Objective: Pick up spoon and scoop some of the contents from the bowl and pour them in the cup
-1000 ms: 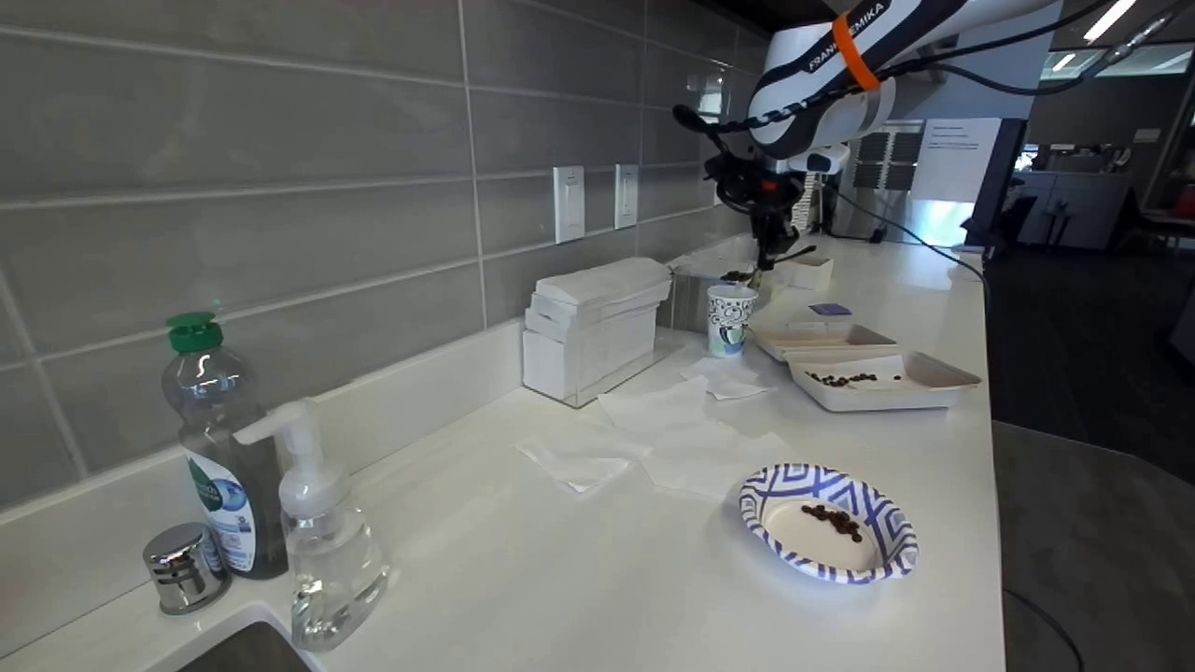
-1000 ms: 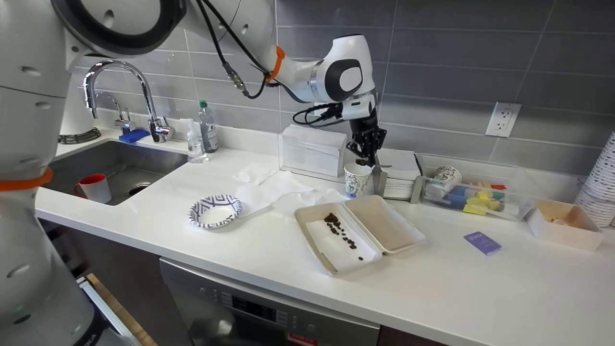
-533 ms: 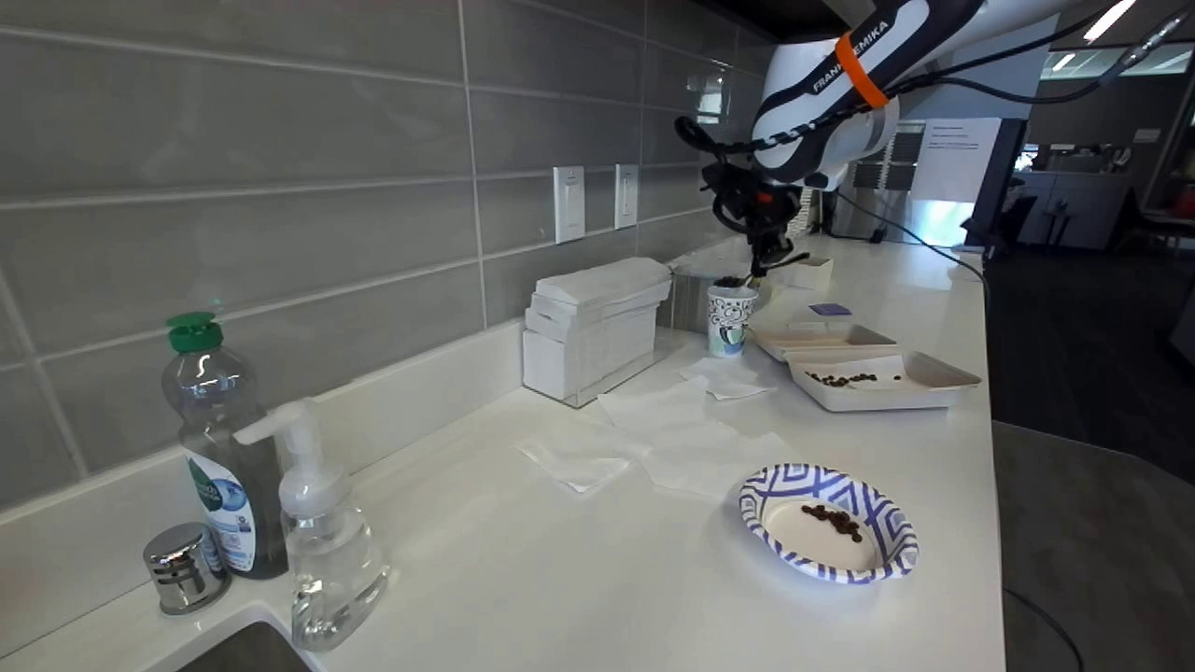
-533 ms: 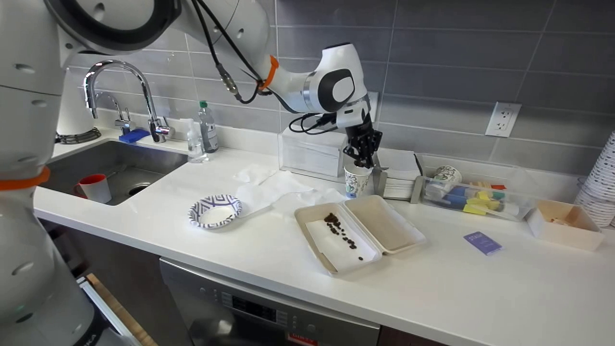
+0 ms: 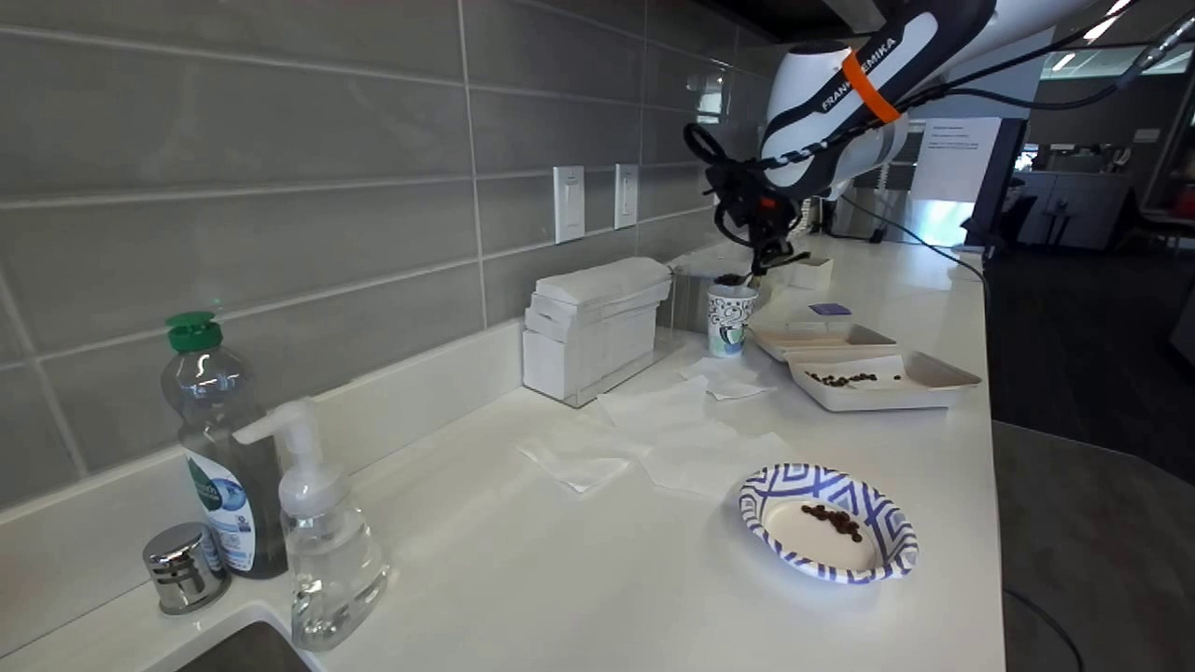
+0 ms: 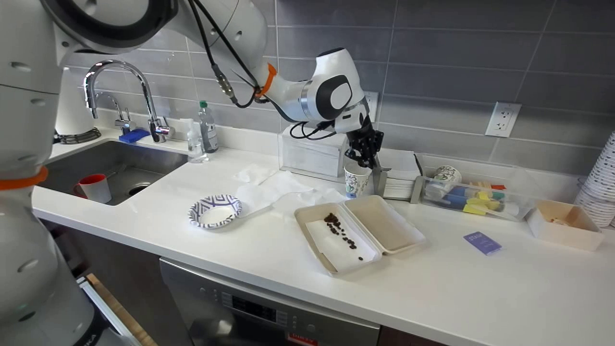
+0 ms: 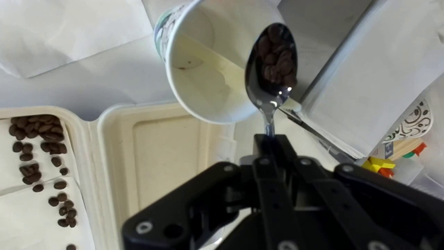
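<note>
My gripper is shut on the thin handle of the spoon, and brown beans fill the spoon's head. In the wrist view that head overlaps one side of the mouth of the white paper cup. An exterior view puts the spoon just over the rim of the cup, below my gripper. A few dark specks show on the cup's inside bottom. The bowl, a shallow white square dish with scattered beans, lies in front of the cup; its lid half is folded out.
A pale stick leans inside the cup. Napkin holders and a clear bin line the wall. The patterned plate, paper napkins, a soap dispenser and a green-capped bottle are on the counter.
My gripper has hardly moved, keeping the spoon just above the cup's rim, and the wrist leans more. The cup and dish have stayed put.
</note>
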Available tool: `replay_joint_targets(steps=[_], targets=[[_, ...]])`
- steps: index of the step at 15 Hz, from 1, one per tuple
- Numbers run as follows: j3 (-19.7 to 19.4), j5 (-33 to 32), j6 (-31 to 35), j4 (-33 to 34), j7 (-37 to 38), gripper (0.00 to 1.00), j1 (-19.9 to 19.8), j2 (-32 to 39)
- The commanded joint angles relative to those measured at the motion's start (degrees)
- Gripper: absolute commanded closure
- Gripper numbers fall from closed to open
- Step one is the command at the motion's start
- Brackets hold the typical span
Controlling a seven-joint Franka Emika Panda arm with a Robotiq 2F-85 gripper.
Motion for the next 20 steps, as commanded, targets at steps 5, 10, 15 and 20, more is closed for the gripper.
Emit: replay_joint_targets(steps=[5,10,15,20], targets=[[-3.76,-6.5,5.36,-6.52,5.36,0.98,3.47,-4.64],[-5.27,-12.34,6.99,-9.17,8.79,0.98,5.37,-6.66],[-6.54,-19.25,8.88,-10.47,14.42,0.98,6.81,-6.95],[-8.92,-24.43,10.76,-11.3,20.3,0.98,8.98,-6.01]])
